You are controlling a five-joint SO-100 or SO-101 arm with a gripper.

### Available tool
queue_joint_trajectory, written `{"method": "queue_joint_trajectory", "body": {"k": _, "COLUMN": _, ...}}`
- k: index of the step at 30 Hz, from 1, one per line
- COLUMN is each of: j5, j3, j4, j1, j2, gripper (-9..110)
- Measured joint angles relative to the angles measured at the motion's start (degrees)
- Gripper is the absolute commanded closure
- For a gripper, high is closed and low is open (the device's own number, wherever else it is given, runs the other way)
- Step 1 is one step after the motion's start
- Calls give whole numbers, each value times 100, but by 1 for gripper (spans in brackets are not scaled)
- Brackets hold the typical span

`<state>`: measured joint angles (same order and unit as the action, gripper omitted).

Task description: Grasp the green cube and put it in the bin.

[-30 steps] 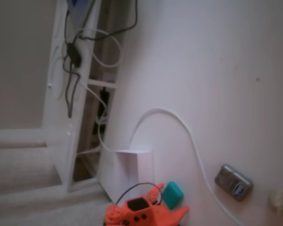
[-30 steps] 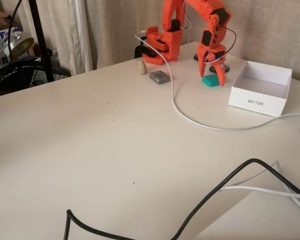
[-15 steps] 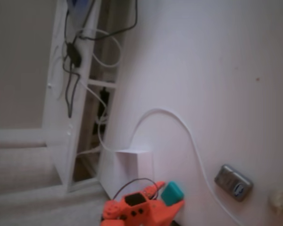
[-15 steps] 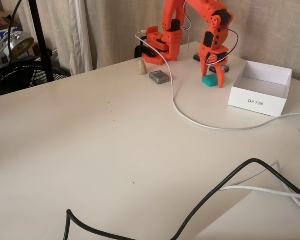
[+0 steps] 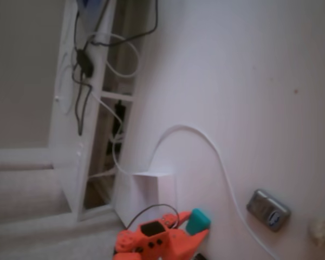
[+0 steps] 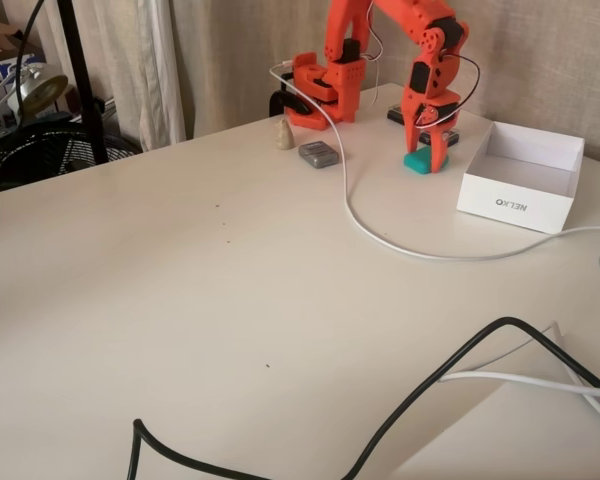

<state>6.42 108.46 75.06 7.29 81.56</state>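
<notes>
The green cube rests on the white table, just left of the bin, a long white open box. In this fixed view the orange arm reaches down from behind, and my gripper stands over the cube with a finger pressed to each side, shut on it. The other fixed view shows the cube at the bottom edge, held between the orange fingers of the gripper, with the bin just above and to the left.
A grey metallic device and a small beige cone sit left of the arm. A white cable curves across the table past the bin, and a black cable lies near the front. A white slatted frame with cables stands beyond the table edge.
The gripper has come down over the cube and its fingers have narrowed from wide open to closed against the cube's sides. The cube stays on the table.
</notes>
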Motion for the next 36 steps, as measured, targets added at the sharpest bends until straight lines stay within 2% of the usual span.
{"method": "queue_joint_trajectory", "body": {"k": 6, "j5": -62, "j3": 114, "j4": 70, "j1": -9, "j2": 378, "gripper": 110}}
{"method": "queue_joint_trajectory", "body": {"k": 20, "j5": -290, "j3": 26, "j4": -308, "j1": -220, "j2": 2470, "gripper": 110}}
{"method": "queue_joint_trajectory", "body": {"k": 26, "j5": -712, "j3": -1257, "j4": -492, "j1": 53, "j2": 1723, "gripper": 110}}
{"method": "queue_joint_trajectory", "body": {"k": 29, "j5": -1283, "j3": -2153, "j4": -694, "j1": 202, "j2": 1002, "gripper": 110}}
{"method": "queue_joint_trajectory", "body": {"k": 33, "j5": -1775, "j3": -2593, "j4": -1485, "j1": 167, "j2": 510, "gripper": 105}}
{"method": "queue_joint_trajectory", "body": {"k": 36, "j5": -2171, "j3": -2654, "j4": -2145, "j1": 272, "j2": 404, "gripper": 93}}
